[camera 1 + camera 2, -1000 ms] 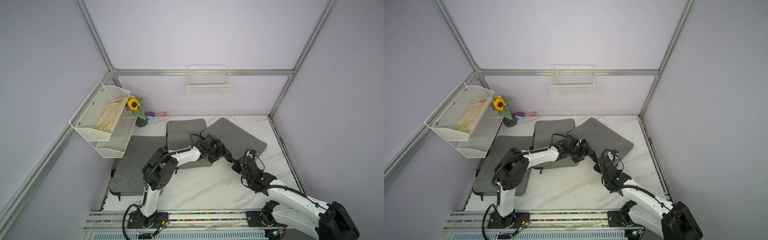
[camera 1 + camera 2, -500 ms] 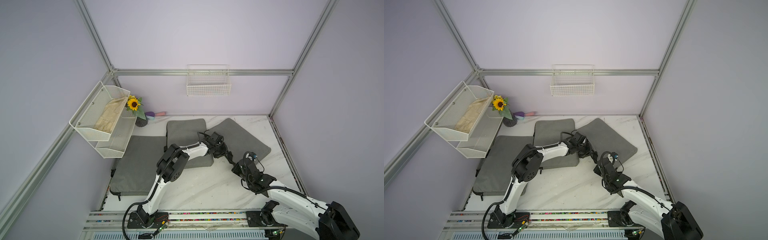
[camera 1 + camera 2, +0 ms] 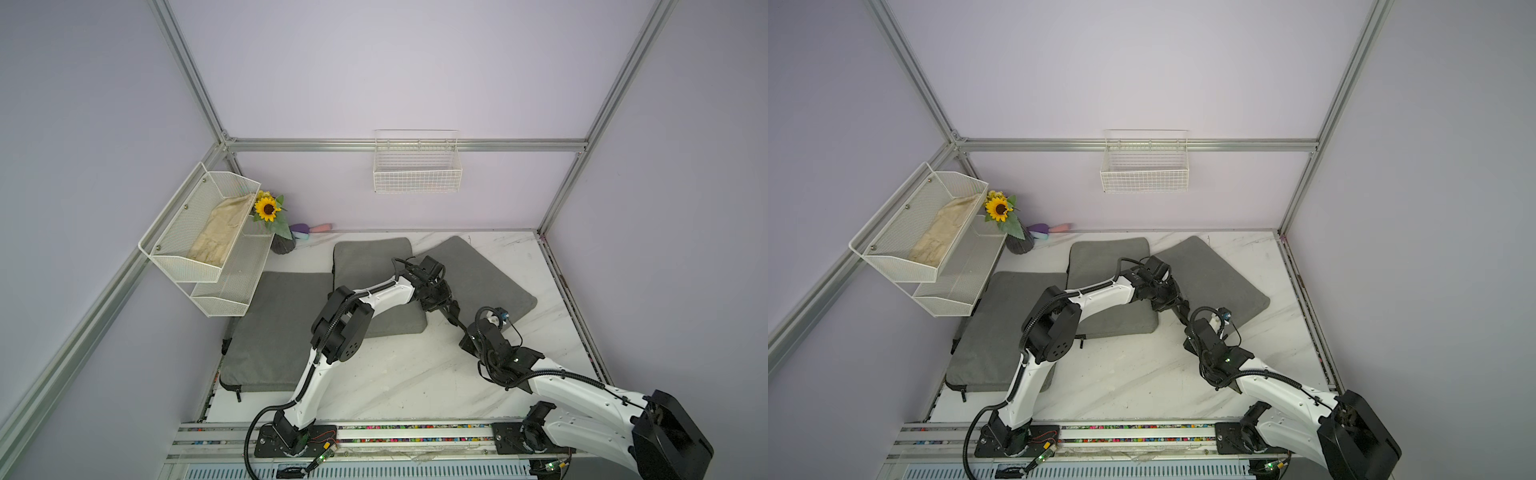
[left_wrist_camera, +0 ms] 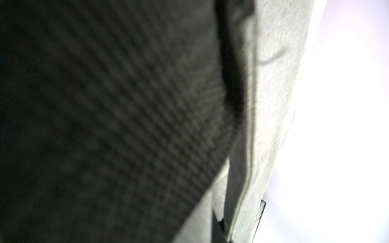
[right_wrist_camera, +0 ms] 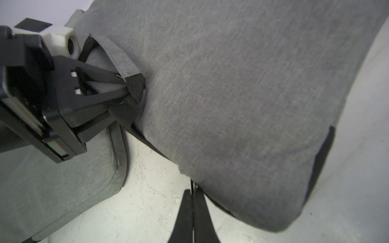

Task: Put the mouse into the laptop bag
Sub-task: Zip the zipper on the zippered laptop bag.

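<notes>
Your left gripper (image 5: 128,88) is clamping narrowly on the strap (image 5: 117,54) at the near edge of the bag (image 5: 231,94), just beside the middle bag (image 5: 63,178). Your right gripper (image 5: 192,210) is pressing its fingers together near that same edge, over bare table (image 5: 147,199) that is leaving you open room toward the rail (image 3: 415,428). You cannot tell where the mouse is lying.

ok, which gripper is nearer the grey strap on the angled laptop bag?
Left. The left gripper has its jaws shut on the grey strap; the right gripper sits apart, shut, at the edge of the angled laptop bag.
</notes>
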You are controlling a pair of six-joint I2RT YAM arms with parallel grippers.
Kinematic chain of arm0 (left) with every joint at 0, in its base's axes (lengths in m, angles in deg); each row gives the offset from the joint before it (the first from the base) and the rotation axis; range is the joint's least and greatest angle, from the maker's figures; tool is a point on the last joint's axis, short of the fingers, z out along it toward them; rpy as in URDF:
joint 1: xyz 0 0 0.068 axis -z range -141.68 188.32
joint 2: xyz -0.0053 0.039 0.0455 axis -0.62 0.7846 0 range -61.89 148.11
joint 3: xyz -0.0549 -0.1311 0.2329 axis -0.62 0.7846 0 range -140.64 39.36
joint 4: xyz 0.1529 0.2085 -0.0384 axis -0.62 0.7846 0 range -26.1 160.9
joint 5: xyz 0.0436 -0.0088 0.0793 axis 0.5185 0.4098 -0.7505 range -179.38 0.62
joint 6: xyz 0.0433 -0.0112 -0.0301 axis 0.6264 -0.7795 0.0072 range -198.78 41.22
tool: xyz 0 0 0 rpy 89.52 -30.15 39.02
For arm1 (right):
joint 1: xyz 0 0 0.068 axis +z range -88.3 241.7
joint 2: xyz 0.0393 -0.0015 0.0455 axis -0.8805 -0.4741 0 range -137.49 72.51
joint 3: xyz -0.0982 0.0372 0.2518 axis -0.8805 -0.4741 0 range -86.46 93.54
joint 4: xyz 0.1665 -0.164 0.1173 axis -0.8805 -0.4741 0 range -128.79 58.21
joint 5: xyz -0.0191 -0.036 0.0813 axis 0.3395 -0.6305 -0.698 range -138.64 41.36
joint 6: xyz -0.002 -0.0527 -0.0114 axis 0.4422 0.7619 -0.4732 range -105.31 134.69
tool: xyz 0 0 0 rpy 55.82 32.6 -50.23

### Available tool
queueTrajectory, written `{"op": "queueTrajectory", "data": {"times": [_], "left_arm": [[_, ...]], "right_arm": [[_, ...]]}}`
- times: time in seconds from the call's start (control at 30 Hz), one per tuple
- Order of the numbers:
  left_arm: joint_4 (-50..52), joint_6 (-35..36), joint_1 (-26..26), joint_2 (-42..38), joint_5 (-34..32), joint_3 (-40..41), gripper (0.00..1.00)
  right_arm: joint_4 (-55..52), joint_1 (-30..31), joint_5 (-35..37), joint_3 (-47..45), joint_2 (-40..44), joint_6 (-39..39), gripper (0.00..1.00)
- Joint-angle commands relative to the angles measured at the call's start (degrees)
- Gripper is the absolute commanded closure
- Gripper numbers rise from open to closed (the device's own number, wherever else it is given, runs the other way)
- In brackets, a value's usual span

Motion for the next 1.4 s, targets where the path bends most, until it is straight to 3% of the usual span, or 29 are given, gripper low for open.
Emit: {"op": "queueTrajectory", "data": {"times": [0.0,0.43,0.7,0.83,1.0,1.07,1.17,1.23,1.37], "left_arm": [[2.67,4.48,-4.13,-0.03,-3.54,-9.6,1.0],[8.64,15.95,-7.01,4.46,-1.06,-21.08,1.0],[7.32,20.83,-6.67,8.04,3.22,-25.98,0.99],[6.69,21.31,-6.67,7.26,3.85,-22.84,0.83],[3.02,18.2,-5.82,0.6,2.84,-9.03,0.41],[-1.19,15.92,-5.11,-3.83,2.69,-0.44,0.3],[-8.88,12.56,-3.1,-10.69,2.14,11.37,0.19],[-12.43,10.65,-1.32,-13.8,1.58,16.78,0.17],[-14.79,8.43,1.53,-15.67,-0.03,20.57,0.14]], "right_arm": [[-6.34,0.92,4.35,1.15,-0.9,-2.62,1.0],[-8.3,10.71,7.46,1.12,-0.61,-6.91,1.0],[1.95,16.03,5.3,3.59,-7.52,-6.12,1.0],[4.83,16.02,6.18,4.44,-11.61,-7.68,1.0],[5.21,15.84,8.94,6.62,-13.17,-6.37,1.0],[5.87,15.6,8.61,7.09,-13.43,-5.21,1.0],[6.25,15.1,8.1,7.42,-13.7,-3.88,1.0],[6.76,14.89,7.98,7.0,-12.59,-3.05,1.0],[8.81,14.61,6.9,5.07,-9.69,-1.7,1.0]]}}
